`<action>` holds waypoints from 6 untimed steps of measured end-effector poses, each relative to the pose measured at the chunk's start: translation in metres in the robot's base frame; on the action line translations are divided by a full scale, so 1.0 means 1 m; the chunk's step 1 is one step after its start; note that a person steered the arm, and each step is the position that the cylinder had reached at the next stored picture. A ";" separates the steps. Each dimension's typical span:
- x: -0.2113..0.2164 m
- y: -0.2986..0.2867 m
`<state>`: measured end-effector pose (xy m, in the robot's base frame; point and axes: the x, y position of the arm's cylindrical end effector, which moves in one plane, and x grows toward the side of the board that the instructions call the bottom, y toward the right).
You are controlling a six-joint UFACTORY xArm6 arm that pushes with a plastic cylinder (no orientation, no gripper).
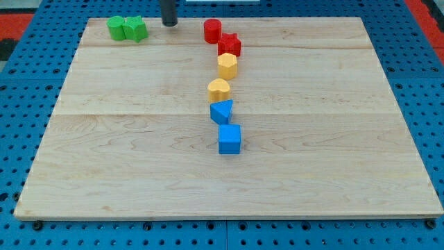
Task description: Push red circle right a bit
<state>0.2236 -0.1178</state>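
I count eight blocks on the wooden board: two green, two red, two yellow, two blue. My tip has no fingers; it stands between the green pair and the red circle, near the view's top edge.

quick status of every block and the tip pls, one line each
my tip: on board, left of red circle, apart
red circle: near top edge, unpushed
red block: touching red circle
two yellow blocks: below the reds
two blue blocks: below the yellows
two green blocks: paired, top left
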 end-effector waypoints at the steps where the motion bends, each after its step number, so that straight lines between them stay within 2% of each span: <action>1: 0.024 0.034; 2: 0.022 0.098; 3: 0.011 0.111; 5: 0.020 0.013; 6: 0.009 -0.003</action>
